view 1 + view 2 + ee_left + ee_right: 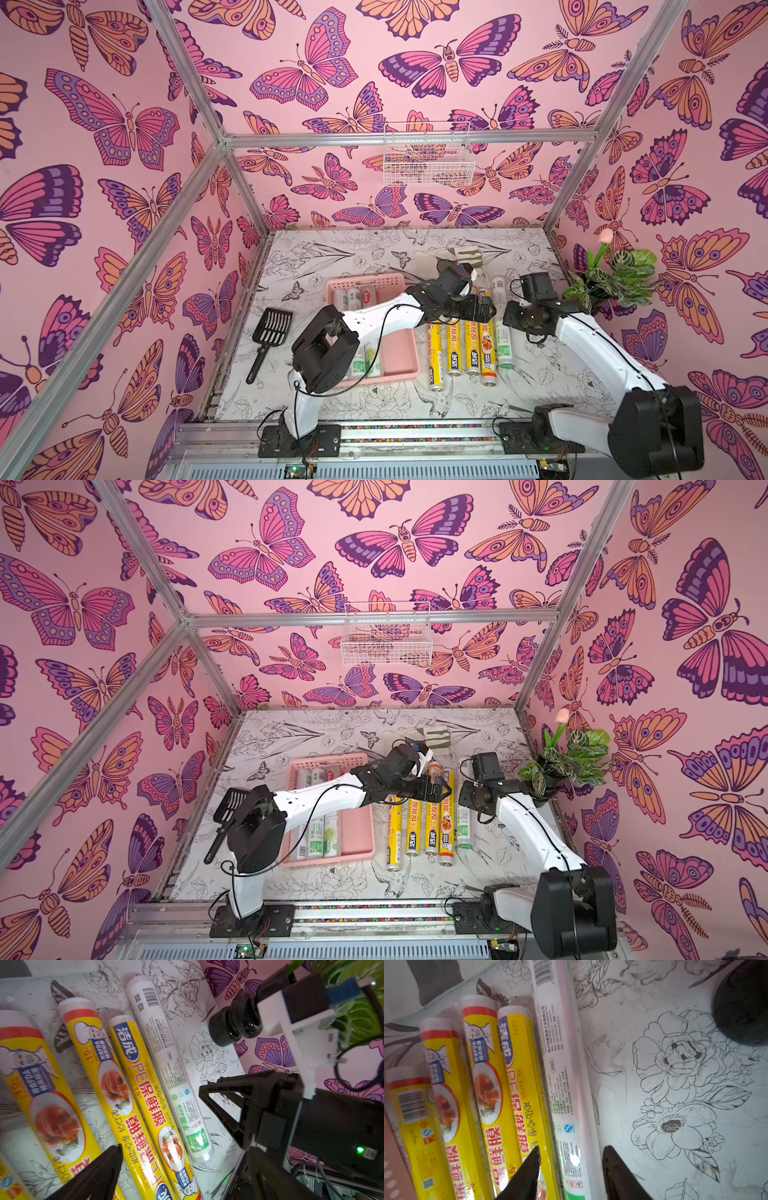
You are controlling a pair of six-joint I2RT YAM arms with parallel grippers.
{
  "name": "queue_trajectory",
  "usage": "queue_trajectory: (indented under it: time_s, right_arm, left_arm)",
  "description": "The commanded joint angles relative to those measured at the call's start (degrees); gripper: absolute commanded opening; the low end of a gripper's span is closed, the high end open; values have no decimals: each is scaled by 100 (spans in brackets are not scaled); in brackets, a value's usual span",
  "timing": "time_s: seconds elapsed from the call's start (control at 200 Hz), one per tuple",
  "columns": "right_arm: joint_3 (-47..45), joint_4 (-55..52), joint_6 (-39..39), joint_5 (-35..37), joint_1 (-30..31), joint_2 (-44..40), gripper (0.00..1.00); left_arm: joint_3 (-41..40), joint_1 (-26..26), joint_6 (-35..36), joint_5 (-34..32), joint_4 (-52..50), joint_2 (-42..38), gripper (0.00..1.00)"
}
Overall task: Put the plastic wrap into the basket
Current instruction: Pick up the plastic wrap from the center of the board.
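The pink basket [365, 282] lies left of centre on the table with three whitish plastic wrap rolls [353, 297] in it. Right of it, several yellow rolls [469, 353] lie side by side on the table. A whitish-green roll [505, 345] lies at their right. My left gripper [186, 1147] hangs open over the yellow rolls [133, 1088], holding nothing. My right gripper [571, 1151] is open, its fingertips [610, 1163] above the whitish-green roll [562, 1064], which still rests on the table.
A black slotted scoop [270, 332] lies left of the basket. A folded cloth [453, 255] sits behind the rolls. A potted plant [615, 278] stands at the right edge, close to my right arm. A white wire basket [428, 158] hangs on the back wall.
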Motion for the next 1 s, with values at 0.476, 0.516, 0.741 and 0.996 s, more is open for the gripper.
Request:
queue_trajectory:
  time_s: [0.476, 0.516, 0.741, 0.996]
  right_arm:
    - [1577, -667, -798, -147, -133, 2230, 56]
    - [1624, -699, -861, -57, -132, 2311, 56]
    - [1875, -809, -1037, 149, -140, 2741, 57]
    - [2083, -855, -1276, 93, -133, 3200, 59]
  left_arm:
    - [-171, 57, 160, 39, -347, -202, 100]
    - [-180, 76, 165, 48, -357, -213, 100]
    - [-176, 122, 178, 105, -359, -206, 100]
    - [-222, 163, 209, 119, -399, -269, 100]
